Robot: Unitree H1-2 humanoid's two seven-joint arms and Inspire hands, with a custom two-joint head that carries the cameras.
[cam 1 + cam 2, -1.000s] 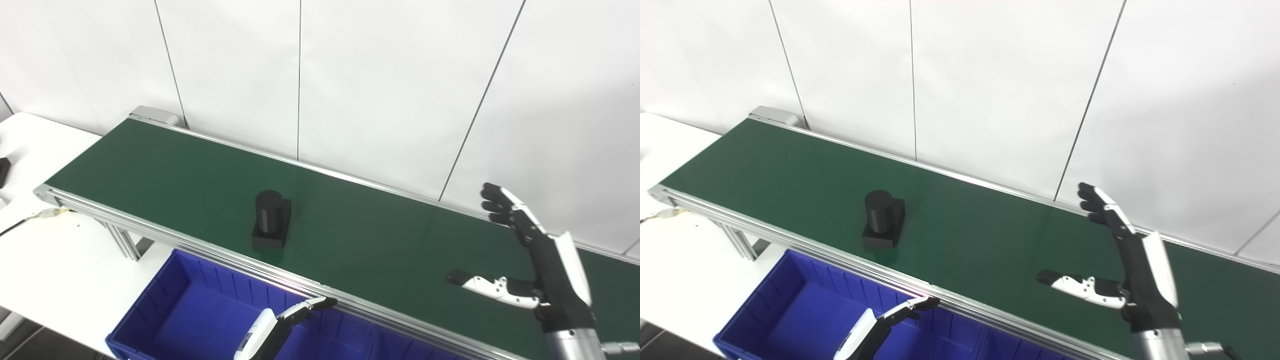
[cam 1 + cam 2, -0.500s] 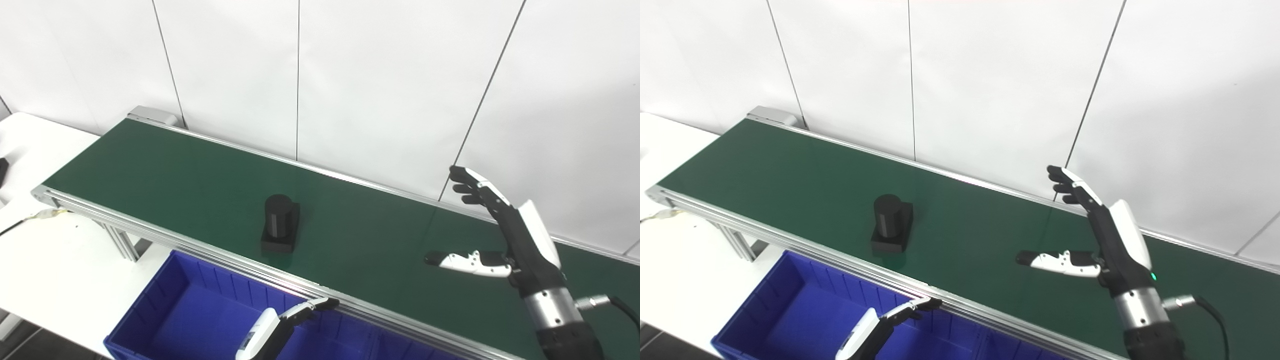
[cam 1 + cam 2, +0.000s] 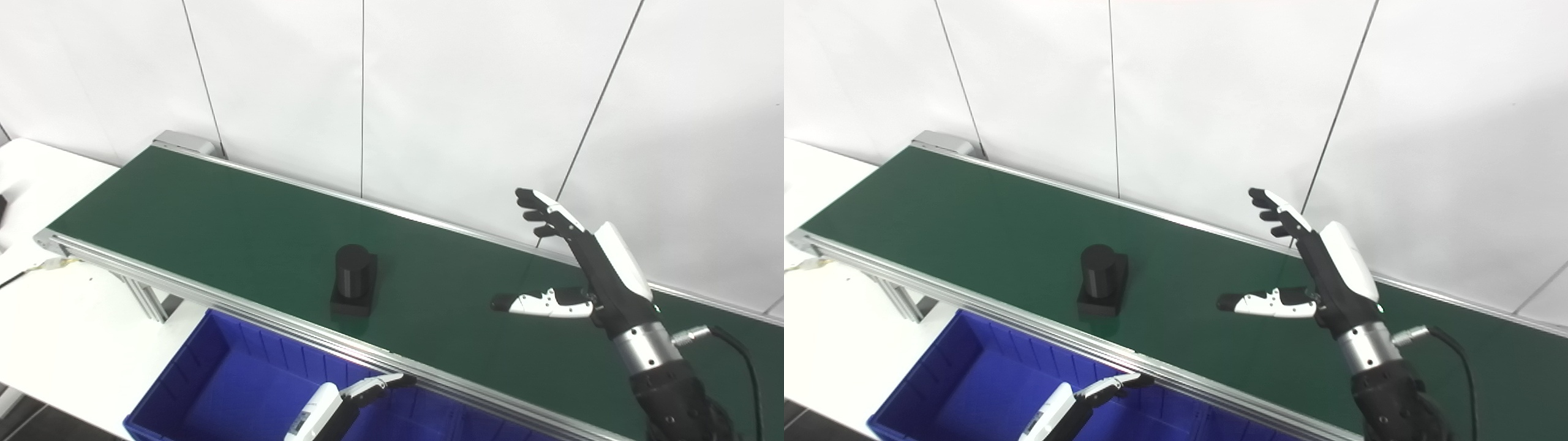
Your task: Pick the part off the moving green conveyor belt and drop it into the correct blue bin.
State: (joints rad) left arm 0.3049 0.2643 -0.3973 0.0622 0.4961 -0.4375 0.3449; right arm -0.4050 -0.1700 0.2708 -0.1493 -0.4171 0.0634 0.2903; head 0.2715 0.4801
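Observation:
The part (image 3: 353,279) is a black cylinder upright on a square black base, standing on the green conveyor belt (image 3: 214,214) near its front rail. My right hand (image 3: 591,269) is open above the belt, fingers up and thumb pointing left, well to the right of the part and apart from it. My left hand (image 3: 343,405) is low at the bottom edge, over the blue bin (image 3: 226,380), fingers extended and holding nothing.
The belt's aluminium front rail (image 3: 245,303) runs between the belt and the bin. A white table (image 3: 73,318) lies at the left. A white panelled wall (image 3: 429,92) stands right behind the belt. A cable (image 3: 735,349) hangs off my right wrist.
The part has ridden the belt to the right. My right hand has moved left and farther over the belt, toward the part. My left hand has barely moved.

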